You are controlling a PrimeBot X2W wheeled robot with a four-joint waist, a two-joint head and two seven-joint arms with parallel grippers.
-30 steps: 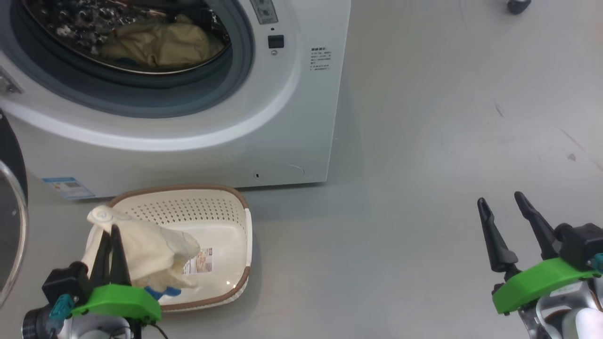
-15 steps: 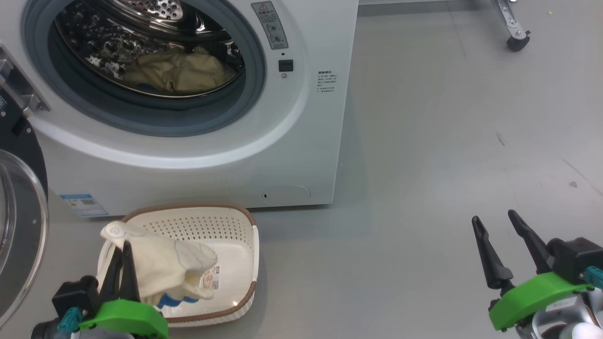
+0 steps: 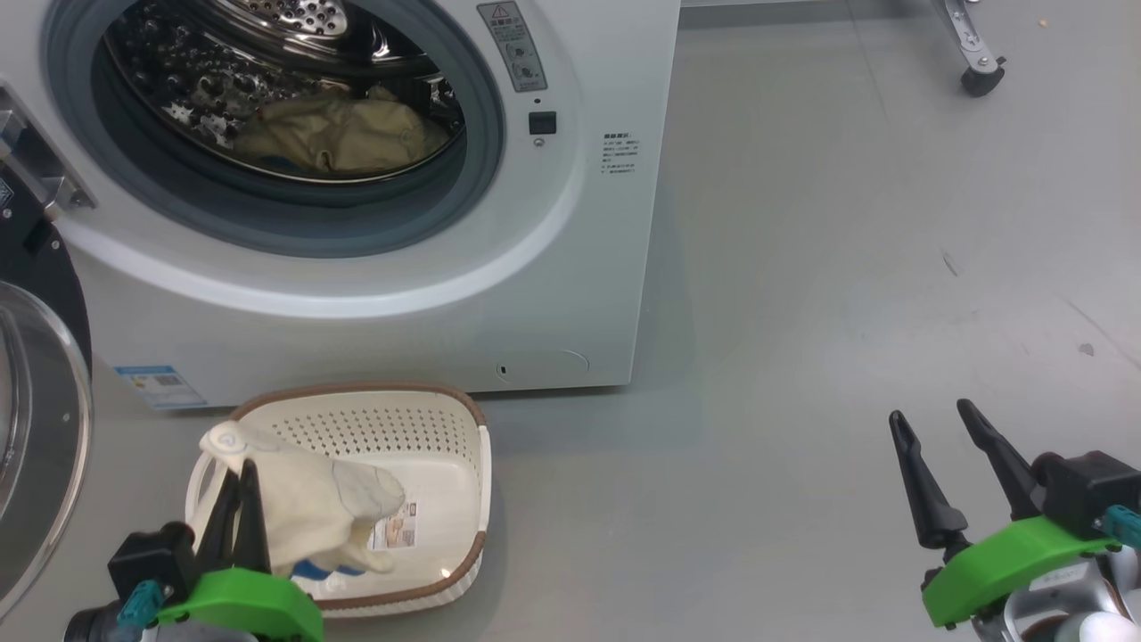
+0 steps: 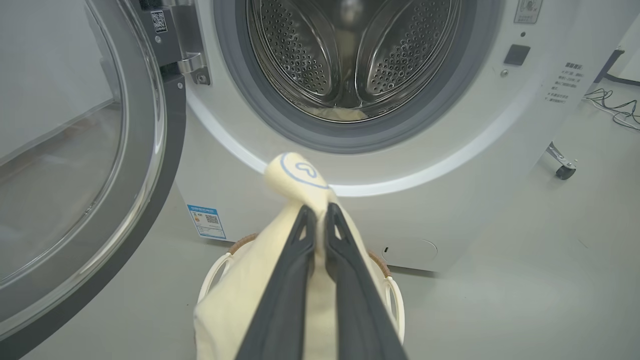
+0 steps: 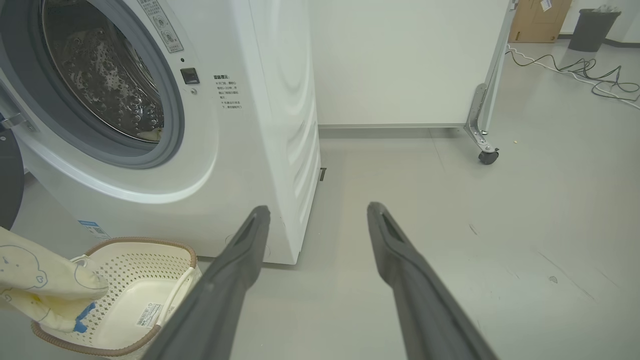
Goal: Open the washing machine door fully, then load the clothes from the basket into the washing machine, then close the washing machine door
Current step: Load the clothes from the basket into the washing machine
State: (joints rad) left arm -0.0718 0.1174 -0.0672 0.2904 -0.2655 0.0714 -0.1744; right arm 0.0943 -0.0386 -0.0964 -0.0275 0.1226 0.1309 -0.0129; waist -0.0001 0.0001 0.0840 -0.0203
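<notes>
Round black-rimmed glass door (image 3: 37, 428) is open, one creamy cloth (image 3: 343, 134) is in the white washer (image 3: 588, 267) — my left claw (image 4: 318, 210) squeezes the last pale cloth (image 3: 312, 504) over the near holey cream basket (image 3: 419, 421) — shutting comes after.

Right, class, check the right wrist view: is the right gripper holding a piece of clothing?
No, the right gripper has its fingers spread wide apart with nothing held between them.
</notes>
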